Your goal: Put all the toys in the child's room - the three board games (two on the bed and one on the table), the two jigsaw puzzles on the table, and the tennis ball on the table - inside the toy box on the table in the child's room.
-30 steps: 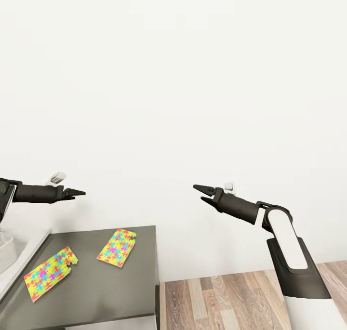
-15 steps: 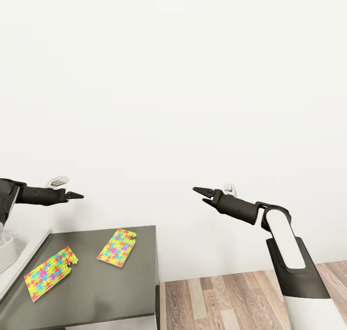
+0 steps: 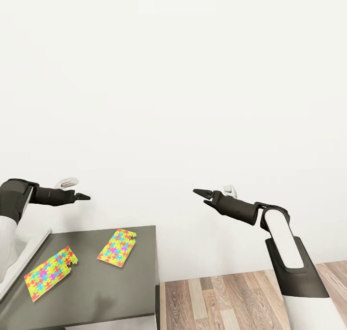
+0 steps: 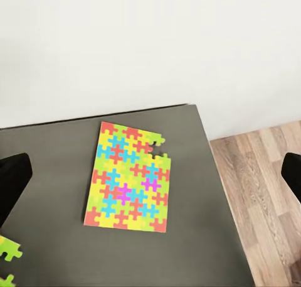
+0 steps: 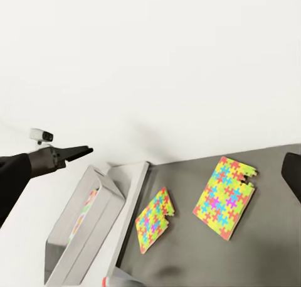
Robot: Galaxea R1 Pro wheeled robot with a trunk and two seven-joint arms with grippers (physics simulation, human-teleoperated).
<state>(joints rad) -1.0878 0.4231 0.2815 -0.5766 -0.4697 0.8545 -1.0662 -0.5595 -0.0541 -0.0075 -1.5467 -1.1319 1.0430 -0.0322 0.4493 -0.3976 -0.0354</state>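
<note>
Two jigsaw puzzles lie flat on the dark grey end of the table [image 3: 120, 291]: one near the wall [image 3: 117, 247], [image 4: 130, 177], [image 5: 224, 197], the other closer to the front left [image 3: 50, 272], [image 5: 153, 220]. The toy box [image 5: 75, 237] stands on the light grey top beside them, with something flat and colourful inside. My left gripper [image 3: 84, 196] hovers open, high above the puzzles. My right gripper [image 3: 201, 195] hangs open in the air past the table's right end, over the floor. Both hold nothing.
A plain white wall runs behind the table. Wooden floor [image 3: 241, 296] lies to the right of the table's end edge [image 3: 157, 282]. The light grey top [image 3: 24, 257] adjoins the dark one at the left.
My left arm has swung a little right, its upper part now showing at the left edge and covering the toy box rim. The right gripper has barely moved.
</note>
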